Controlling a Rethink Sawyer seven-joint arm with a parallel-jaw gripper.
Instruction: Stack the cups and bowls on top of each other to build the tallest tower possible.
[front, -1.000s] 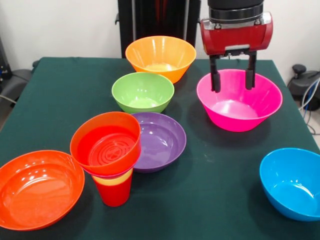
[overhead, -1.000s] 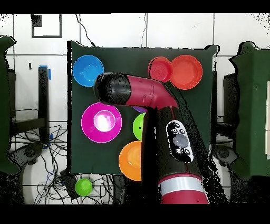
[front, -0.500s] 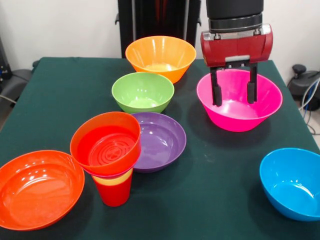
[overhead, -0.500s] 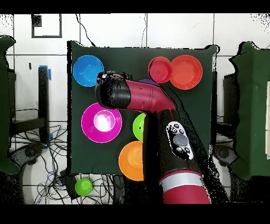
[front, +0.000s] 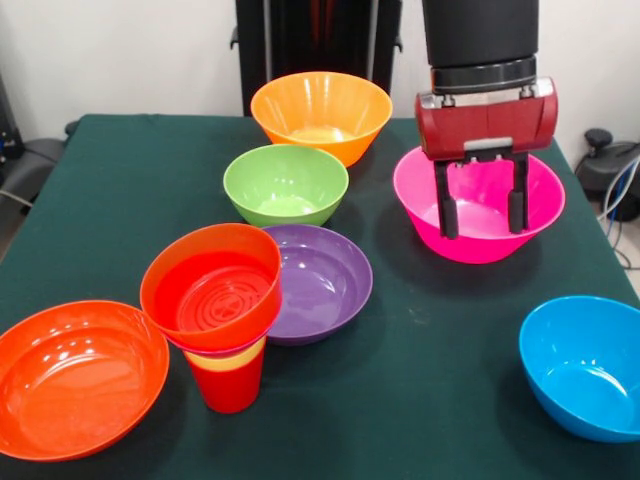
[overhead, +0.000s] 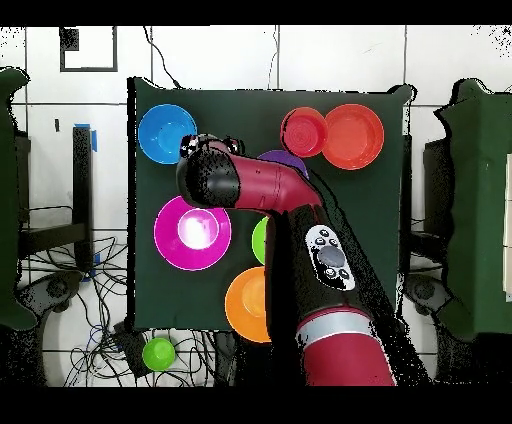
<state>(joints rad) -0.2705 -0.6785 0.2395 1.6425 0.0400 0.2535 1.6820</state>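
1. Dark green cloth covers the table (front: 130, 190), with white wall behind it.
2. In front of the magenta-pink bowl (front: 478, 215) hangs the gripper (front: 482, 212), its two black fingers (front: 446, 203) spread wide and holding nothing.
3. At the front left stands the tower (front: 222, 310): a red cup under a yellow band and an orange-red bowl.
4. Orange bowl (front: 320, 112), green bowl (front: 286, 183), purple bowl (front: 320, 280), blue bowl (front: 585, 365) and a wide orange-red bowl (front: 75, 375) sit separately around it.
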